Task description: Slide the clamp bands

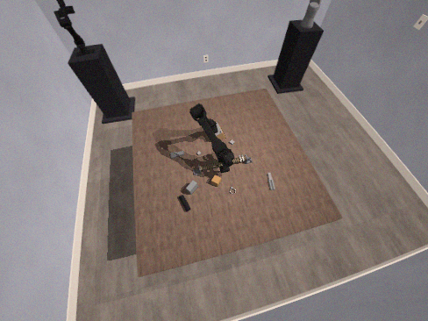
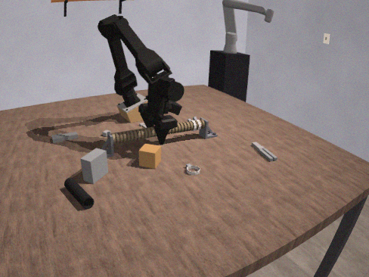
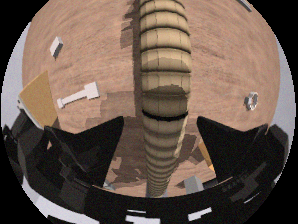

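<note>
A ribbed tan hose (image 2: 155, 130) lies level between two grey stands on the wooden table. Steel clamp bands (image 2: 194, 124) sit close together near its right end. My gripper (image 2: 162, 133) is open, with a finger on each side of the hose near its middle. In the wrist view the hose (image 3: 161, 76) runs straight up between my two spread fingers, and neither finger touches it. In the overhead view the arm (image 1: 215, 140) covers the middle of the hose (image 1: 210, 166).
An orange cube (image 2: 150, 155) and a grey cube (image 2: 94, 165) stand in front of the hose. A loose steel ring (image 2: 193, 167), a black cylinder (image 2: 79, 193), a grey bar (image 2: 264, 151) and a small grey part (image 2: 63, 137) lie around. A tan block (image 2: 130, 112) sits behind.
</note>
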Robot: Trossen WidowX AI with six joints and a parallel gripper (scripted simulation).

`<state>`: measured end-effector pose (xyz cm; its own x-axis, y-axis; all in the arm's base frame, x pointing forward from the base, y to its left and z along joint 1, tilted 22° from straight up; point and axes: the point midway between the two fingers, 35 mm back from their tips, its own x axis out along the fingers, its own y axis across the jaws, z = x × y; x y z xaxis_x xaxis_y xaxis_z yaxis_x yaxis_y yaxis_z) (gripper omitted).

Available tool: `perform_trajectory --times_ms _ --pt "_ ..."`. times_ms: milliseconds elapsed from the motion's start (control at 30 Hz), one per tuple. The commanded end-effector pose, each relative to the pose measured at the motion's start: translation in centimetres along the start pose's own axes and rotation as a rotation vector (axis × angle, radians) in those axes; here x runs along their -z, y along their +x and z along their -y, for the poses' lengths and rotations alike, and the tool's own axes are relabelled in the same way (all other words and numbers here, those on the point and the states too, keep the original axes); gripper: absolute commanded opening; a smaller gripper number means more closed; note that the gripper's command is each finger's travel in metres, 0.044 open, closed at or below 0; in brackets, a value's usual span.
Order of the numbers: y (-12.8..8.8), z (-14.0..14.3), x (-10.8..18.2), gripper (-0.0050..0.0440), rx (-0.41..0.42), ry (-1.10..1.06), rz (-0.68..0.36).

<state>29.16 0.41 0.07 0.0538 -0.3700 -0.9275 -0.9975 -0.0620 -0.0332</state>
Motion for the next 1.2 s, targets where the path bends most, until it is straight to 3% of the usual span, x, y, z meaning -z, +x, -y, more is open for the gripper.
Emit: perform_trajectory --times_ms 0,67,233,700,867,1167 --pt "-1.6 0.5 -4.2 0.0440 0.006 -0.014 0.008" --pt "-1.6 0.5 -4.2 0.0440 0.006 -0.014 0.008" --pt "-3.8 -0.2 -9.5 0.0440 0.006 -0.013 0.001" --pt "-3.9 -0.2 -9.7 0.0440 0.007 -0.013 0.000" --pt "0.6 -0.2 -9.7 0.0440 0.007 -0.013 0.000" --pt "0.6 -0.2 -9.7 0.0440 0.007 -0.013 0.000"
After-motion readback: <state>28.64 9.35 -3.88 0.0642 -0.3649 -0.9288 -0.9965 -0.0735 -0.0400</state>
